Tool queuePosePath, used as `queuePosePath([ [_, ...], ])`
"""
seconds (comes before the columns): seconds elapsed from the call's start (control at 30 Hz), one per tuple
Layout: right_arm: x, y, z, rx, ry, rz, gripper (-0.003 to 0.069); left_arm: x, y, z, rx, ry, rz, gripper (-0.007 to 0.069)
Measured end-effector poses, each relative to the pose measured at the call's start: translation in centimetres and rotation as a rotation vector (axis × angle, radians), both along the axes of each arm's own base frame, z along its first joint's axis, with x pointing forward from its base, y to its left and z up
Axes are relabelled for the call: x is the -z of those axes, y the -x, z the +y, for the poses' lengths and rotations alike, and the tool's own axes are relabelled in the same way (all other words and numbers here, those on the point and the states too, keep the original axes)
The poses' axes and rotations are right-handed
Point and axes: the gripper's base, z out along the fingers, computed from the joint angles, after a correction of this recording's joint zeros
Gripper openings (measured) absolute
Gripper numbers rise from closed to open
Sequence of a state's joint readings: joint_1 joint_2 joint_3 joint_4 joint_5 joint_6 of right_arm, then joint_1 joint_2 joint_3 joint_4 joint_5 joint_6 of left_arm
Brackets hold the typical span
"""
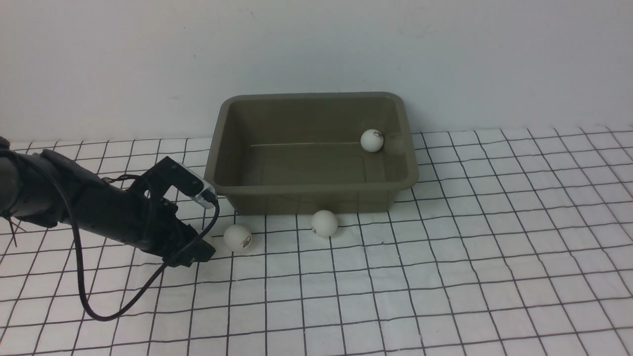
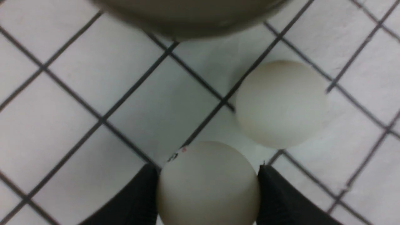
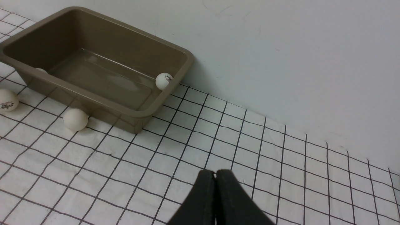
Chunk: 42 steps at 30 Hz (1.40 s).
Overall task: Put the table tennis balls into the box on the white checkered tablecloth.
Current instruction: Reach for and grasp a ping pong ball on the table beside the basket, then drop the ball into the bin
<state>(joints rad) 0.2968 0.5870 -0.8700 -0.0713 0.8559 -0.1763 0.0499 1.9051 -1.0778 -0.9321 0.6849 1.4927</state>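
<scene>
In the left wrist view, my left gripper (image 2: 207, 167) holds one table tennis ball (image 2: 207, 187) with a dark logo; both black fingers (image 2: 281, 200) press its sides. That ball (image 1: 238, 237) rests on the white checkered tablecloth (image 1: 445, 277) in front of the box's left corner, at the left gripper (image 1: 210, 248). A second ball (image 1: 324, 223) lies against the front wall of the olive box (image 1: 311, 190). A third ball (image 1: 372, 140) sits inside the box at its back right. My right gripper (image 3: 215, 173) is shut and empty above the cloth, right of the box (image 3: 93, 103).
A plain white wall (image 1: 316, 49) rises directly behind the box. The left arm's black cable (image 1: 89, 296) loops down onto the cloth. In the right wrist view a small white sliver (image 3: 40, 70) shows behind the box's near wall.
</scene>
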Motion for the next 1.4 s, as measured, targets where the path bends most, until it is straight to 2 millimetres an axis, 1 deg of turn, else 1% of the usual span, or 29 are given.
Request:
queuePosePath([
  [0.07,0.0,0.0,0.0,0.000,0.000,0.000,-0.0016,-1.2,0.5,0.0,0.022,0.013,0.009,0.0352],
  [0.13,0.0,0.0,0.0,0.000,0.000,0.000,-0.0016,-3.4,1.2,0.1,0.019,0.026,-0.008,0.0352],
  [0.23,0.0,0.0,0.0,0.000,-0.001,0.000,-0.0016,-5.6,1.6,-0.1,-0.001,0.058,-0.056,0.0352],
  [0.3,0.0,0.0,0.0,-0.002,-0.006,0.002,-0.0016,-6.9,1.3,-0.4,-0.017,0.109,-0.105,0.0352],
  [0.37,0.0,0.0,0.0,-0.002,-0.006,0.002,-0.0016,-8.2,0.5,-0.8,-0.010,0.162,-0.187,0.0352],
  [0.47,0.0,0.0,0.1,-0.003,-0.008,-0.001,-0.0016,-9.4,-0.9,-1.5,0.009,0.198,-0.290,0.0352],
  [0.57,-0.1,0.0,0.1,-0.003,-0.009,-0.006,-0.0016,-9.3,-3.1,-2.7,0.028,0.214,-0.343,0.0352],
  [0.67,-0.1,0.0,0.1,-0.004,-0.011,-0.011,-0.0016,-7.9,-5.2,-3.8,0.053,0.210,-0.331,0.0352],
  [0.73,-0.1,0.0,0.1,-0.004,-0.013,-0.012,-0.0016,-7.3,-5.9,-4.1,0.061,0.208,-0.314,0.0352],
  [0.8,-0.1,0.0,0.1,-0.005,-0.020,-0.010,-0.0016,-7.3,-6.4,-3.8,0.016,0.212,-0.260,0.0377],
  [0.9,-0.1,0.0,0.1,-0.007,-0.025,-0.008,-0.0016,-9.0,-5.7,-2.9,-0.019,0.199,-0.218,0.0431],
  [0.97,-0.1,0.0,0.1,-0.007,-0.026,-0.008,-0.0016,-10.6,-4.5,-2.2,-0.024,0.167,-0.177,0.0445],
  [1.03,-0.1,0.0,0.2,-0.008,-0.027,-0.008,-0.0016,-11.8,-3.7,-1.9,-0.027,0.159,-0.160,0.0448],
  [1.1,-0.1,0.0,0.2,-0.008,-0.027,-0.008,-0.0016,-13.3,-2.5,-1.6,-0.046,0.147,-0.115,0.0448],
  [1.17,-0.1,0.0,0.2,-0.008,-0.027,-0.008,-0.0016,-15.4,-0.6,-1.6,-0.079,0.157,-0.051,0.0448],
  [1.23,-0.1,0.0,0.2,-0.008,-0.027,-0.008,-0.0016,-16.8,1.1,-1.7,-0.096,0.167,0.027,0.0447],
  [1.33,-0.1,0.0,0.2,-0.008,-0.026,-0.006,-0.0016,-17.6,2.9,-1.6,-0.122,0.155,0.142,0.0432],
  [1.4,-0.1,0.0,0.1,-0.007,-0.025,-0.002,-0.0016,-17.5,3.4,-1.1,-0.195,0.113,0.196,0.0404],
])
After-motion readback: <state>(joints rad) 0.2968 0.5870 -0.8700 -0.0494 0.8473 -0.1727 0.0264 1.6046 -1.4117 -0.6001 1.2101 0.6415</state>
